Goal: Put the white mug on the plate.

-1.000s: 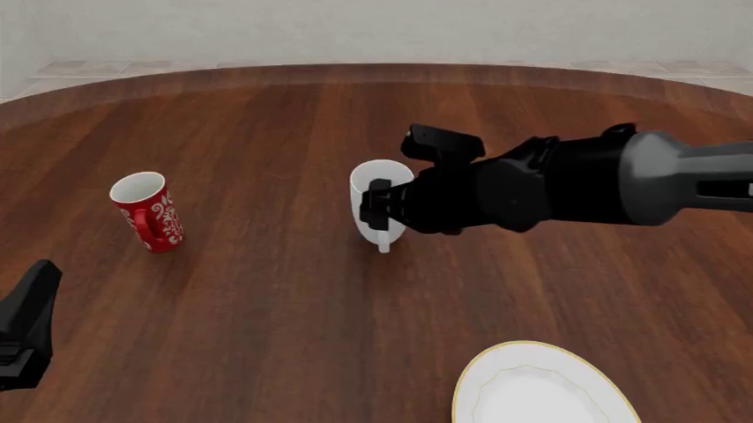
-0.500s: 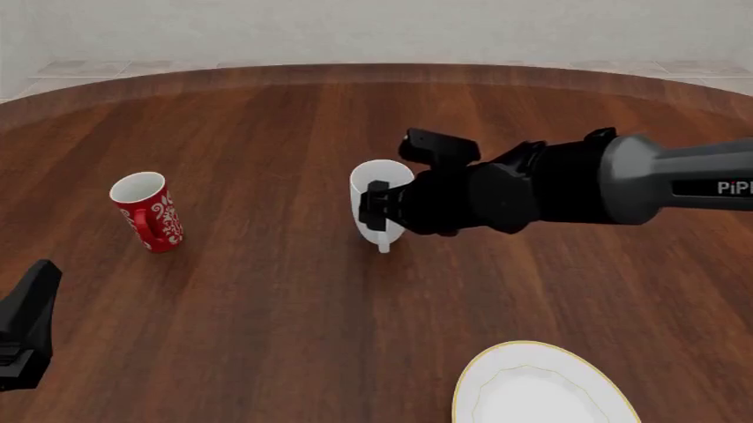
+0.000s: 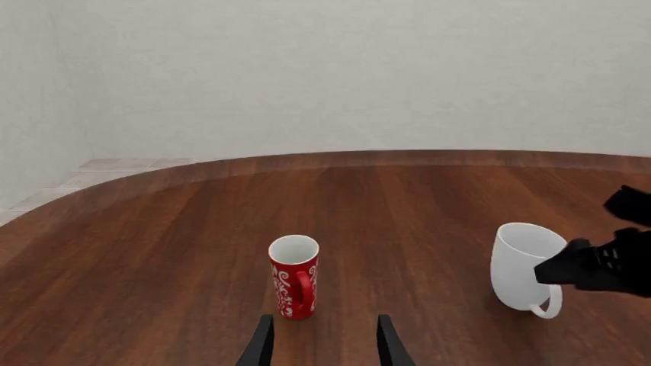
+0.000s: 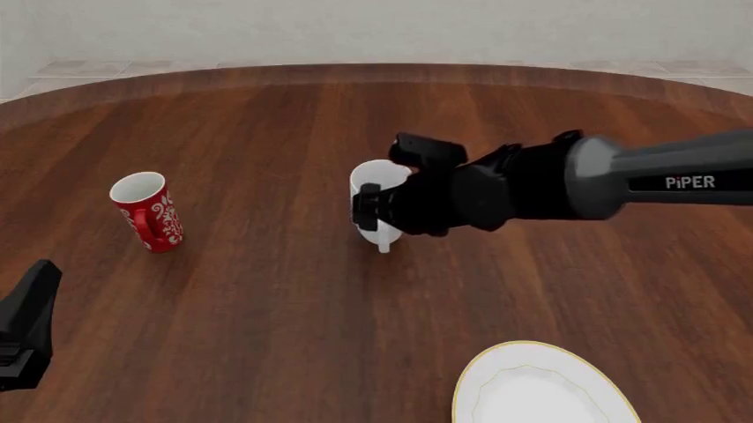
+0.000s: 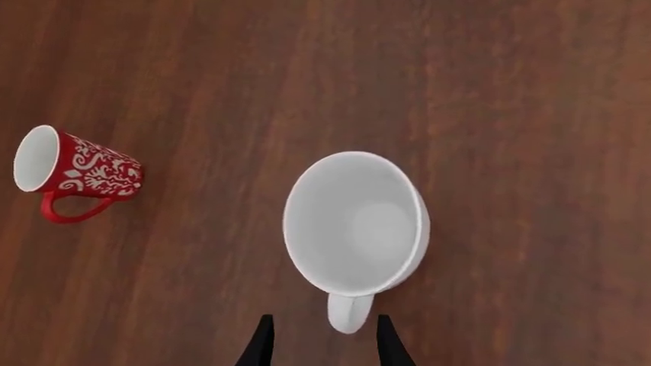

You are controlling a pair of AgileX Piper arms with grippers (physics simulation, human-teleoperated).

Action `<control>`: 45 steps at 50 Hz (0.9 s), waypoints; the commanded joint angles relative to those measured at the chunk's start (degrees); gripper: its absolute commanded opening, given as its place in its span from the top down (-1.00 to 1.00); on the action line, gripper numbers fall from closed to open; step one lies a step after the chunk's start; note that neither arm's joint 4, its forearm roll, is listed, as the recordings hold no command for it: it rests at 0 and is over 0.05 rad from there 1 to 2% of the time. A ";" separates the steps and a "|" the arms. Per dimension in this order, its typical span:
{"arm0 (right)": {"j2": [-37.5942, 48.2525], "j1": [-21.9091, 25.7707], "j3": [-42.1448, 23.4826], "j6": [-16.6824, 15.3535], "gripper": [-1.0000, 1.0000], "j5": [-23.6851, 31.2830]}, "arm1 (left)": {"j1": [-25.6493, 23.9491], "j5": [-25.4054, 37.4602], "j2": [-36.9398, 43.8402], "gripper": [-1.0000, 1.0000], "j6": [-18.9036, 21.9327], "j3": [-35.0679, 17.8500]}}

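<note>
At the far left of the front view, only a black wedge of the left gripper [image 4: 26, 328] is seen, cut off by the lower left corner; in the left wrist view its two fingertips [image 3: 261, 345] are shown apart with bare wood between them, nothing being held. Just ahead of them the red mug [image 4: 147, 211] with a white swirl pattern is stood upright on the table [image 4: 235, 308], its handle turned toward the camera side. Further right, near the middle of the table, the white mug [image 4: 372, 198] is stood upright, well apart from the red one; its right half is hidden in the front view by the right gripper [image 4: 379, 210] and the dark wrist behind it. In the right wrist view the mug's open mouth [image 5: 354, 223] is looked into from above, and its slim handle [image 5: 349, 313] is seen lying between the two black fingertips [image 5: 262, 345], which are spread on either side of it. Whether the fingers are touching the handle cannot be told, as only their tips are shown at the picture's edge; a gap appears on each side. At the lower right of the front view, the plate [image 4: 488, 374] with its thin gold rim is partly cut off by the bottom edge, well apart from the white mug and nearer the camera.
</note>
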 commanded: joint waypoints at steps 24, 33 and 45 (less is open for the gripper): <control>3.70 0.02 0.73 1.14 -1.00 -2.75 | 0.12 0.09 0.03 -1.00 -0.01 -0.01; 4.36 -0.40 0.82 1.19 -1.00 -3.28 | 0.13 0.08 0.03 -1.00 -0.02 -0.01; 5.36 -0.36 -0.10 1.16 -1.00 -3.10 | 0.13 0.08 0.03 -1.00 -0.02 -0.01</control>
